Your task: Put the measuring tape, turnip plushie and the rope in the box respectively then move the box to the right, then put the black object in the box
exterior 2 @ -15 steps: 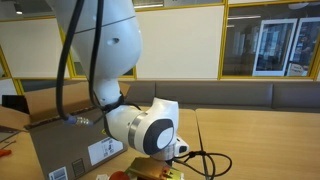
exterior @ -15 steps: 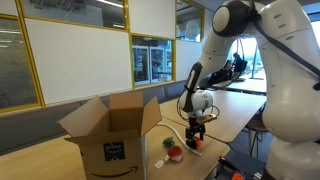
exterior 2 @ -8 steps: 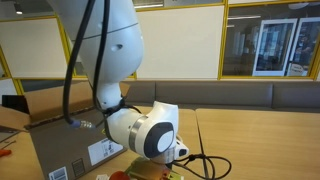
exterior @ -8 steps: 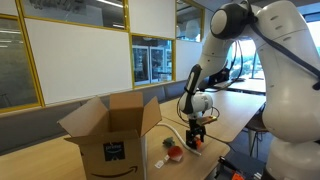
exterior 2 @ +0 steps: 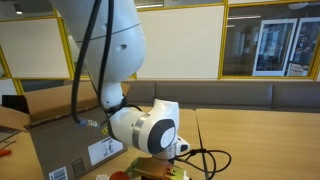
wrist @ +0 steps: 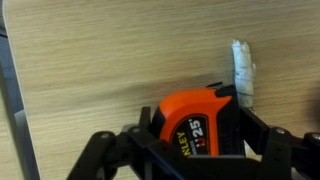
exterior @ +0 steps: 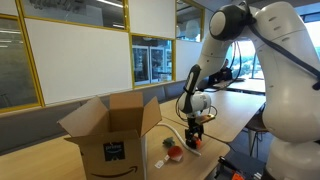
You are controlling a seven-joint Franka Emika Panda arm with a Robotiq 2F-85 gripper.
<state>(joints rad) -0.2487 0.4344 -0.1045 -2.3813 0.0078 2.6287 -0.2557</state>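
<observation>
One measuring tape is flanked by the jaws of the gripper.
Whether it is yet clamped cannot be told; the rope is seen just beside it.

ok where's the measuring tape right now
The measuring tape lies on the table between the fingers of the end effector in the wrist view, the rope end just past its upper right; in an exterior view it sits right of the turnip plushie.
</observation>
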